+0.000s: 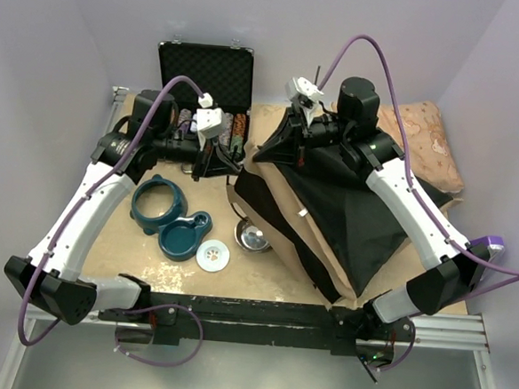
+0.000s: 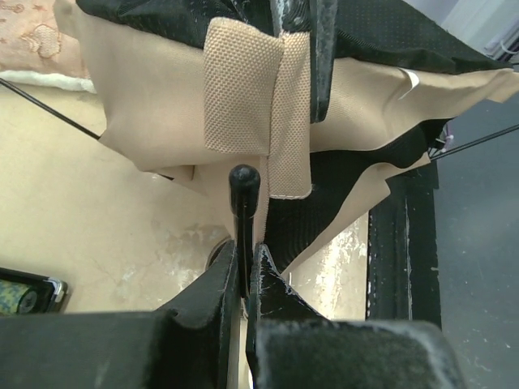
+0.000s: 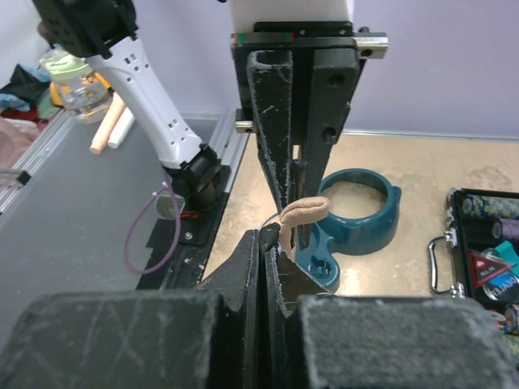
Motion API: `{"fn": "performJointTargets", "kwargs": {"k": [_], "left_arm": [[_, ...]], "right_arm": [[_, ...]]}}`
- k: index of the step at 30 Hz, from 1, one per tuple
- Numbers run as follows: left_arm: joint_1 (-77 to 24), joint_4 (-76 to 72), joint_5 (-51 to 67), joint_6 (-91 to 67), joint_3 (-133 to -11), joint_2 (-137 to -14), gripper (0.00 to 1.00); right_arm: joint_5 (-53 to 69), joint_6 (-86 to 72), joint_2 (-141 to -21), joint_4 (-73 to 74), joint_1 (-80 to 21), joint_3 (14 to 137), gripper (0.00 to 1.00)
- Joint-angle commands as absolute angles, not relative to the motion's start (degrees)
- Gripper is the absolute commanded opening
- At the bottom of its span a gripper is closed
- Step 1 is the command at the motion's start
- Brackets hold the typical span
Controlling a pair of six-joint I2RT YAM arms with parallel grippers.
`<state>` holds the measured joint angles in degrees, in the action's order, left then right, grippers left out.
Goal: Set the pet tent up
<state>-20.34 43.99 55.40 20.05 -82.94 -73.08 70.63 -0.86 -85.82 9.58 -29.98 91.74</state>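
The collapsed pet tent of tan canvas with black lining (image 1: 328, 226) lies in a heap on the right half of the beige table (image 1: 135, 259). It spreads from the lower right of the top view up to the centre, and its black inner side faces up over most of that area.

Just left of the heap, low in the frame, stand a small steel bowl (image 1: 255, 238), a white round disc (image 1: 212, 256) and a teal double pet-bowl holder (image 1: 183, 239).

At the tent's upper left edge the two arms meet. The left gripper (image 2: 246, 271) comes in from the left, with its fingers pressed together around a thin black pole (image 2: 244, 182) just under the pole's rounded cap. The cap stands right in front of a folded tan canvas flap, and the tent fills the upper part of that wrist view.

The right gripper (image 3: 263, 243) reaches over the heap from the right. Its fingers are clamped on a small tan webbing loop (image 3: 298, 212) of the tent, which curls out above the fingertips. The left gripper's upright black fingers are directly beyond it, close by.

Farther back, a black hard case with an open lid (image 1: 206, 71) sits at the upper left. A beige patterned pillow (image 1: 428, 135) lies at the upper right, behind the tent.
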Motion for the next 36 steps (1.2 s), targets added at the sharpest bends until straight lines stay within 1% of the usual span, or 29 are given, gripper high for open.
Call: {"fn": "performJointTargets", "kwargs": {"k": [1,8,15,24,32,36], "left_arm": [[-21.4,55.5,51.4,19.5,-78.6,-75.3,0.00],[-23.9,54.8,50.1,19.5,-76.9,-75.6,0.00],[-24.1,54.7,50.0,18.9,-76.6,-77.2,0.00],[-24.6,55.0,51.3,20.0,-77.3,-77.0,0.00],[-25.7,55.9,51.0,21.2,-79.4,-76.7,0.00],[-25.8,56.2,51.2,21.4,-80.3,-76.4,0.00]], "right_arm": [[77.1,-0.5,-79.3,-0.1,-30.6,98.1,0.00],[77.7,-2.0,-79.5,-1.2,-30.6,97.9,0.00],[79.0,-5.4,-78.8,-3.9,-30.6,96.9,0.00],[78.3,-6.2,-78.3,-3.6,-30.7,95.0,0.00],[76.8,-0.4,-80.0,5.0,-30.7,97.0,0.00],[74.8,6.3,-81.4,13.1,-30.7,99.5,0.00]]}}
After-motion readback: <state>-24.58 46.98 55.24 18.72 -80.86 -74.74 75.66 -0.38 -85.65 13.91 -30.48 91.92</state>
